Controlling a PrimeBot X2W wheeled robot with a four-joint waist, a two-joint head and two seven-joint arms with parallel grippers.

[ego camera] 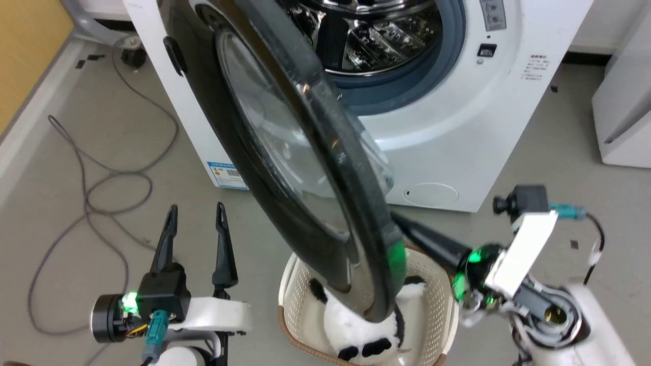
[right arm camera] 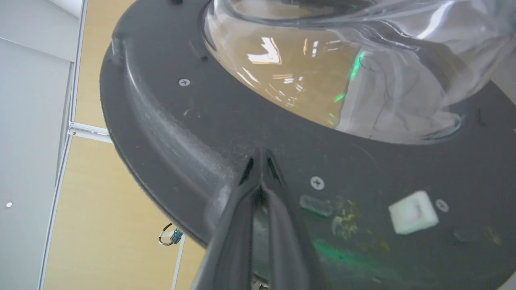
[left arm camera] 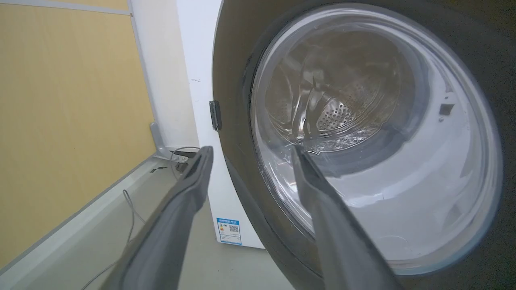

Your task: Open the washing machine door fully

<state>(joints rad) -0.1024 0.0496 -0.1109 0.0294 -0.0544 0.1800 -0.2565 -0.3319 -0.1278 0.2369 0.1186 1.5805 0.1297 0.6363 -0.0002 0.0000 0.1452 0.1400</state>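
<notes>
Door stands partly open in the head view, swung out from the washer with its free rim hanging over a basket. The left gripper waits to its left, fingers apart and holding nothing, while the right gripper reaches in behind the rim. In the left wrist view, the spread left gripper faces the door from outside, and the drum shows through the glass. In the right wrist view, the right gripper has its fingers pressed together, tips on or just off the door's black inner ring below the glass bowl; contact looks likely but I can't be sure. I judge the door stiff, fairly heavy, glossy and slippery, swinging only on its hinge. It seems best pushed on the inner ring near the free rim, not on the glass.
</notes>
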